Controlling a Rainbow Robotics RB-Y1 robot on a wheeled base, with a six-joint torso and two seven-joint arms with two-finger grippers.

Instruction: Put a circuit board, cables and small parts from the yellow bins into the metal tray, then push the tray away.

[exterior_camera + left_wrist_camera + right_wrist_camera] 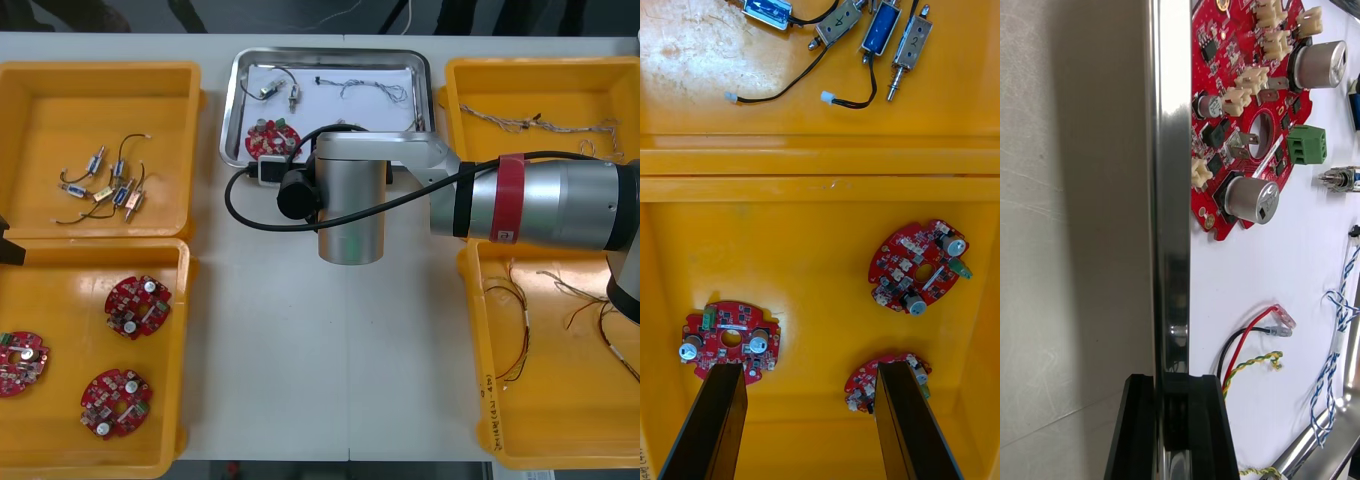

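My right gripper (pixel 1171 431) is shut on the near rim of the metal tray (pixel 1171 225), with the rim between its two black fingers. On the tray's white inside lie a red circuit board (pixel 1255 112), a red and black cable (pixel 1251 334), a blue and white cable (pixel 1337 352) and two small metal parts (pixel 1339 178). In the front view my right arm (pixel 350 210) reaches across to the tray (pixel 232 110), hiding the gripper. My left gripper (pixel 809 420) hangs open over the near left bin, above three circuit boards (pixel 919 266).
The far left yellow bin (pixel 100 70) holds several small metal parts (pixel 105 185). Thin cables lie in the far right bin (pixel 540 66) and the near right bin (pixel 480 350). Bare table stretches between the bins, in front of the tray.
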